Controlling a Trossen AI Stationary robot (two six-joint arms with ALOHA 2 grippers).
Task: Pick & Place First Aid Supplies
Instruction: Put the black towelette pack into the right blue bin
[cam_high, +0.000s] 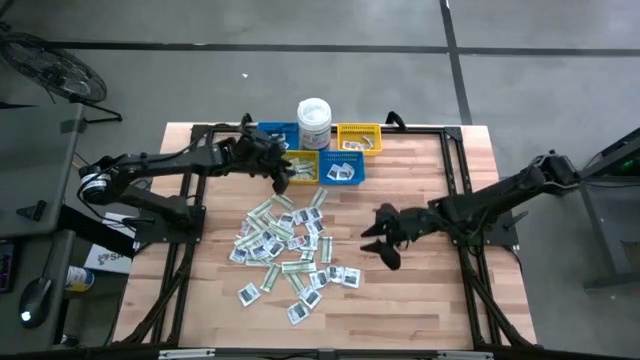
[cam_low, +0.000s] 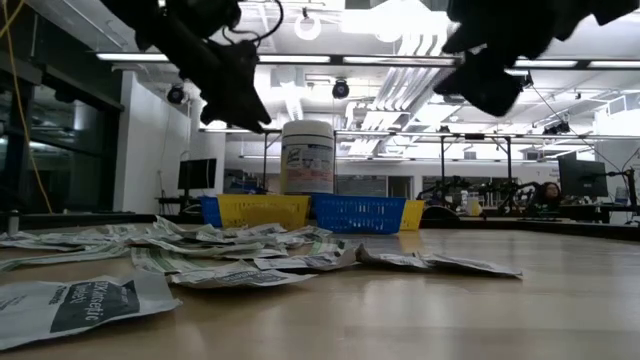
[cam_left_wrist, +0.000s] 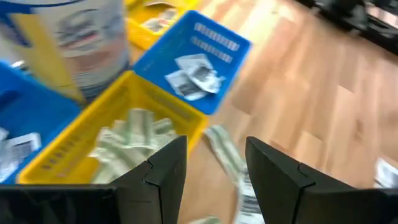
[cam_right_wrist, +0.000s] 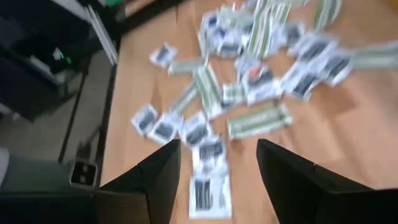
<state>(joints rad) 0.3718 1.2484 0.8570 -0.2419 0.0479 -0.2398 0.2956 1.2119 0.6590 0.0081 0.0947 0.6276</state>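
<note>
The first aid supplies (cam_high: 285, 245) lie in a loose pile of white square packets and pale green-and-white strips on the wooden table (cam_high: 430, 300). In the right wrist view the pile (cam_right_wrist: 261, 74) spreads out ahead of the fingers. Some strips lie in a yellow bin (cam_left_wrist: 118, 146), and white packets lie in a blue bin (cam_left_wrist: 193, 68). My left gripper (cam_left_wrist: 214, 168) hangs open over the yellow bin's near edge (cam_high: 303, 165) with nothing between its fingers. My right gripper (cam_right_wrist: 217, 174) is open above the pile's right side (cam_high: 385, 240), clear of the packets.
A white lidded tub (cam_high: 314, 122) stands at the far edge between another blue bin (cam_high: 278, 135) and another yellow bin (cam_high: 358, 138). A green strip (cam_left_wrist: 221, 149) lies on the table beside the yellow bin. Bare wood stretches to the right (cam_high: 440, 180).
</note>
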